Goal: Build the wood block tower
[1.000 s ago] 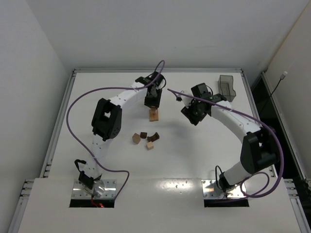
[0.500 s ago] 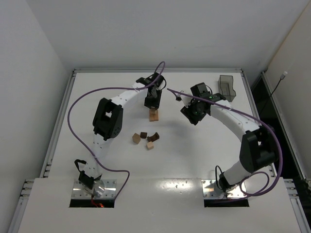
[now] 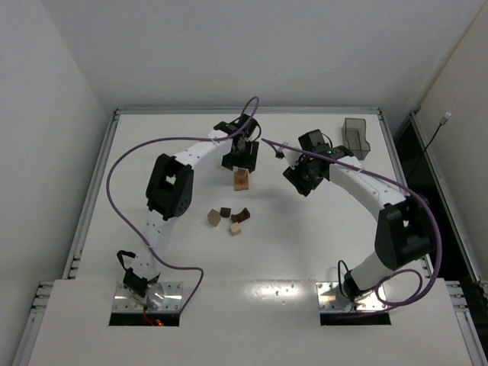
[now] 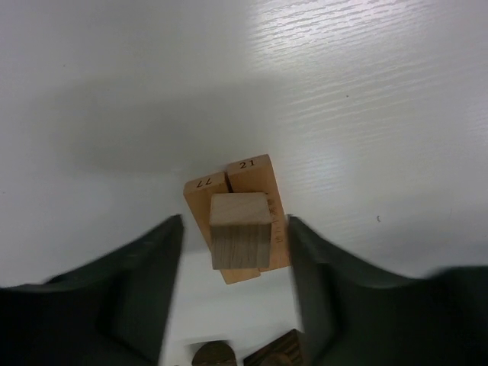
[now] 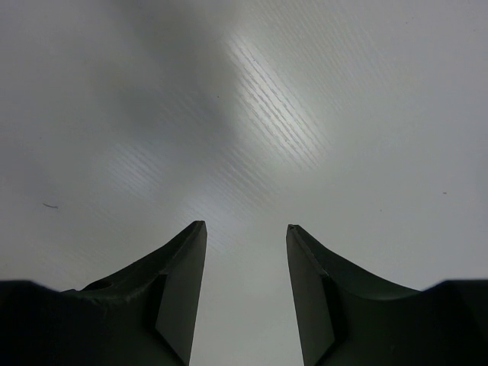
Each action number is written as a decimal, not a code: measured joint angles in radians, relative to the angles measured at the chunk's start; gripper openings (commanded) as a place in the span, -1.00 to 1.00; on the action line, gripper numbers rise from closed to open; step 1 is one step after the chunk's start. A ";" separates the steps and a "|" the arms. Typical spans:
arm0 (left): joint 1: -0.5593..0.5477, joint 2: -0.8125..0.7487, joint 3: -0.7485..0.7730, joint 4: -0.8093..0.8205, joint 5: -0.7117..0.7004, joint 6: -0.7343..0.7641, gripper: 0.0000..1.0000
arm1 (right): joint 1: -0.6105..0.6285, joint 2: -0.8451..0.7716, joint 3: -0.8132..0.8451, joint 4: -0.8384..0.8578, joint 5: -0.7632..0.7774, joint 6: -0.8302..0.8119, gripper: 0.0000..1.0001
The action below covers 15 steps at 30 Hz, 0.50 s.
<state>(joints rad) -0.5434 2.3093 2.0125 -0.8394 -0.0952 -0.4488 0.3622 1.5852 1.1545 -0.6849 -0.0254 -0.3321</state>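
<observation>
**Wood block tower beneath the parted left gripper**

The white table [image 3: 178, 258] carries everything in the scene. The left arm [image 3: 171, 187] reaches from its base at the near edge to the far middle of the table. The right arm [image 3: 381, 206] curves in from the right and ends near the centre, well apart from the tower.

A translucent grey plastic container [image 3: 355, 137] stands upright at the far right corner, away from both grippers. What it holds cannot be made out at this size.

The left gripper [image 3: 239, 158] hangs directly over the tower. Its fingers [image 4: 152, 282] stand apart on either side of the stack, and a thin strip of table shows between each finger and the wood, so nothing is gripped. The right gripper [image 5: 245, 225] is likewise parted, with only bare table between its fingers.

The wood block tower [image 4: 240, 221] sits on the far half of the table, slightly left of centre. In the left wrist view it has two levels. Two light tan blocks lie flat side by side and touching, their far ends marked 77 and 21. A smaller light tan cube rests on top, across the seam between them.

Four loose blocks [image 3: 229, 218] lie in a cluster just nearer the arm bases than the tower. Two are tan and two are dark brown, and one of the dark pieces is curved.
</observation>
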 measured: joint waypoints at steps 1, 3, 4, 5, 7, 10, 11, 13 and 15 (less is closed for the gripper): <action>0.000 0.000 0.000 0.000 0.000 0.004 0.45 | 0.000 0.000 0.000 0.000 0.000 0.000 -0.14; 0.000 0.000 0.000 0.001 0.003 0.003 0.65 | 0.000 0.000 0.000 0.000 0.000 0.000 -0.14; 0.000 0.000 0.000 0.002 0.005 0.002 0.76 | 0.000 0.000 0.000 0.000 0.000 0.000 -0.14; 0.000 0.000 0.000 0.002 0.010 0.003 0.76 | 0.000 0.000 0.000 0.000 0.000 0.000 -0.14; 0.000 0.000 0.000 0.002 0.019 0.003 0.76 | 0.000 0.000 0.000 0.000 0.000 0.000 -0.14; 0.000 -0.011 -0.008 0.012 0.018 0.003 0.76 | 0.000 -0.001 0.000 0.000 0.000 -0.001 -0.18; 0.000 -0.032 -0.034 0.029 0.017 0.003 0.76 | 0.000 -0.003 0.000 0.000 -0.002 -0.003 -0.18; 0.002 -0.108 -0.113 0.054 0.013 -0.002 0.76 | 0.002 -0.029 -0.014 0.007 -0.005 -0.016 -0.22; 0.010 -0.225 -0.207 0.074 -0.002 -0.008 0.76 | 0.006 -0.097 -0.055 0.013 -0.024 -0.036 -0.19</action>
<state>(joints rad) -0.5339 2.0846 1.8053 -0.7654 -0.0971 -0.4564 0.3683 1.4879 1.0996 -0.6720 -0.0490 -0.3683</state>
